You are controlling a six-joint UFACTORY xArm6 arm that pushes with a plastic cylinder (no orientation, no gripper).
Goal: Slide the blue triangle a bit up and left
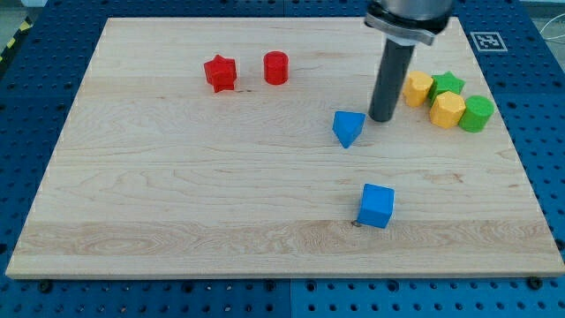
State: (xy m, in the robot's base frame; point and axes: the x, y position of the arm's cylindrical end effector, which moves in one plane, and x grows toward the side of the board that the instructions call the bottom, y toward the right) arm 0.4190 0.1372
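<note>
The blue triangle (pixel 348 128) lies on the wooden board (pixel 177 194), right of centre. My tip (pixel 383 118) rests on the board just to the triangle's right and slightly above it, with a small gap between them. The rod rises from the tip to the view's top edge.
A blue cube (pixel 377 206) sits below the triangle. A red star (pixel 220 72) and a red cylinder (pixel 276 67) are at upper left. At the right, close to my tip, are a yellow block (pixel 418 89), a green star (pixel 448 84), a yellow hexagon (pixel 448 109) and a green cylinder (pixel 478 114).
</note>
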